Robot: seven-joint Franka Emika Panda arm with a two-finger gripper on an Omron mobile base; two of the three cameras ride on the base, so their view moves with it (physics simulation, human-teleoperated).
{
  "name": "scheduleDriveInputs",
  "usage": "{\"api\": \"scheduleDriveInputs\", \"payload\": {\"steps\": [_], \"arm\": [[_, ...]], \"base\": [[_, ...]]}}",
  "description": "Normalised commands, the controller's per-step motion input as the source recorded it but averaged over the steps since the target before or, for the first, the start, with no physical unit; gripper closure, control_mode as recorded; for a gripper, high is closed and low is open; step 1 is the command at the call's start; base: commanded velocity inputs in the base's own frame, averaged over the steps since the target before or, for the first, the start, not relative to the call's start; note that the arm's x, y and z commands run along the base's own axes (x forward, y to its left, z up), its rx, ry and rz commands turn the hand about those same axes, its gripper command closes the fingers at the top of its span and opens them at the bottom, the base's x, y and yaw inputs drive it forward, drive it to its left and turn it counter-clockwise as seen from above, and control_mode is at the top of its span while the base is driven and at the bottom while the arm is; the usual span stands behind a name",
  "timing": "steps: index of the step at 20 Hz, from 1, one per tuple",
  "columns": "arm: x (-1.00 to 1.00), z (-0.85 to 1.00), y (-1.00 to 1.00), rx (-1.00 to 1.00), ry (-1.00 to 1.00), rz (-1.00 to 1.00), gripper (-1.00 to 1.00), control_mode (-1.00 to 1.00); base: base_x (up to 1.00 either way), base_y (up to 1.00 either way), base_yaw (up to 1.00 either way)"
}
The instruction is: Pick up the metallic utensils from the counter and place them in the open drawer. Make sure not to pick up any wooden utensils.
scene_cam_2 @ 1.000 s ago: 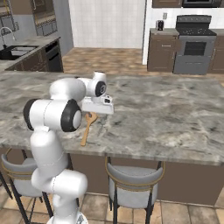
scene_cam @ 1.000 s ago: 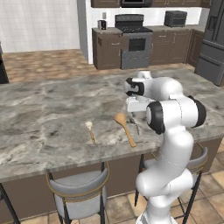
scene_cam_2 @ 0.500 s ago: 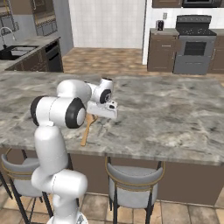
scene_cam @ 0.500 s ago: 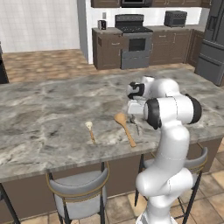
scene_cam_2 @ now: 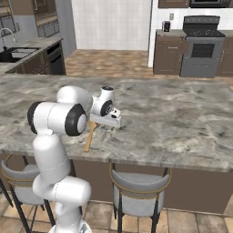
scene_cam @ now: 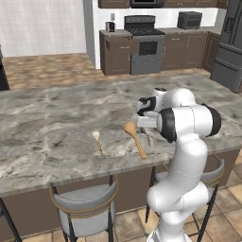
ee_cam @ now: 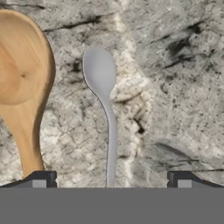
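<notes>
Item: metal spoon (ee_cam: 104, 92), grey, lay on marbled counter (ee_cam: 175, 87) just beside large wooden spoon (ee_cam: 22, 78), between spread fingertips (ee_cam: 39, 180). Gripper (ee_cam: 110, 181) released, empty. Advised: descend centred on slim handle, avoid touching wood.

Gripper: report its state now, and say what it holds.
Gripper: open and empty, hovering over the counter with the metal spoon lying between its fingertips, the wooden spoon beside it.
</notes>
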Motion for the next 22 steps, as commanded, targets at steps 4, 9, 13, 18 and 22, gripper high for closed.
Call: {"api": "scheduleDriveInputs", "payload": {"steps": [4,9,13,18,22], "arm": [[0.20,0.00,0.03,-0.10,0.10,-0.08,-1.00,-1.00],[0.05,-0.21,0.00,-0.02,0.14,-0.03,-1.00,-1.00],[0.00,-0.39,-0.02,0.00,0.11,-0.02,-1.00,-1.00],[0.03,-0.31,0.00,0.00,0.07,-0.01,-1.00,-1.00],[0.03,-0.23,0.00,0.00,0.06,-0.01,-1.00,-1.00]], "base": [[0.00,0.00,0.00],[0.00,0.00,0.00],[0.00,0.00,0.00],[0.00,0.00,0.00],[0.00,0.00,0.00]]}}
